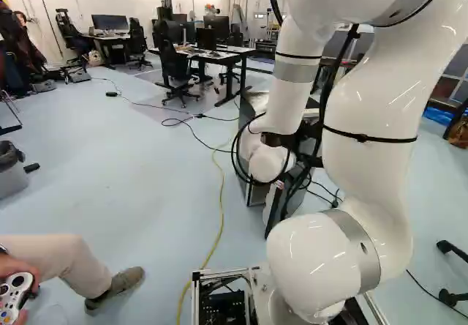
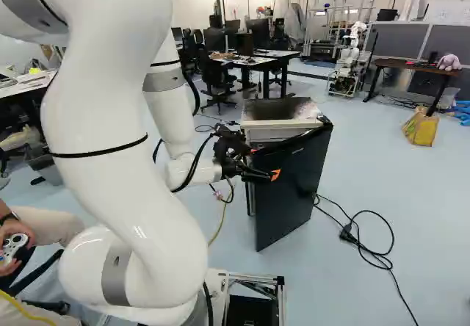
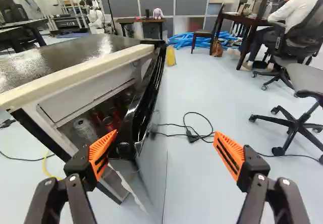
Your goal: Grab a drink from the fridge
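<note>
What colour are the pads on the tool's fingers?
Orange pads, seen best in the wrist view.

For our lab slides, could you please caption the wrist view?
The open tool straddles the black door of a partly open fridge, items inside.

In both base views, the top of the white arm is cut off. In the left base view, much of the fridge is hidden behind the arm. In the wrist view, the door's foot is cut off, and the containers inside are partly hidden, their contents impossible to tell.
</note>
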{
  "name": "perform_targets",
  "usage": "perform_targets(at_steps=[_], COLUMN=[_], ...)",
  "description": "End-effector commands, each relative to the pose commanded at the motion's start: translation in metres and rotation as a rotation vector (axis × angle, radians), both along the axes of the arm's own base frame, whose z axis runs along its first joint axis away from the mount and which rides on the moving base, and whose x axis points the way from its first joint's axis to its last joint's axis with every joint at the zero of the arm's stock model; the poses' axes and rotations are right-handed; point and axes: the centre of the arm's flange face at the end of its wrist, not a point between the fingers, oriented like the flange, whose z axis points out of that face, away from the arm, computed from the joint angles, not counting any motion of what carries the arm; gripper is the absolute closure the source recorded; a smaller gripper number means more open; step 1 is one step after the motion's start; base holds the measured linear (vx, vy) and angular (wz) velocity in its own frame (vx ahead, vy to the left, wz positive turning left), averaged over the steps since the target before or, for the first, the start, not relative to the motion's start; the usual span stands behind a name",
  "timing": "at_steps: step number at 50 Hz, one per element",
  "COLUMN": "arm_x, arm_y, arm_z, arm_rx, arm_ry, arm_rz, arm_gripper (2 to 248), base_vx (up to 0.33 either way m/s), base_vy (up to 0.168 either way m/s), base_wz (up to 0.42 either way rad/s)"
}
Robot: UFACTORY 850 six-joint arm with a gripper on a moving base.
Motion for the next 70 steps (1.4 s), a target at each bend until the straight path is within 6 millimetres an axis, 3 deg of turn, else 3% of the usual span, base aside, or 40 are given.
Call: perform_targets(at_steps=[70], arm_x=[-0.074], arm_y=[-0.045], arm_z=[0.003], arm_rx=[-0.015], arm_ry=[0.023], arm_rz=[-0.268], arm_gripper=[3], base_vx=[0.000], base_vy=[0.000], base_wz=[0.000])
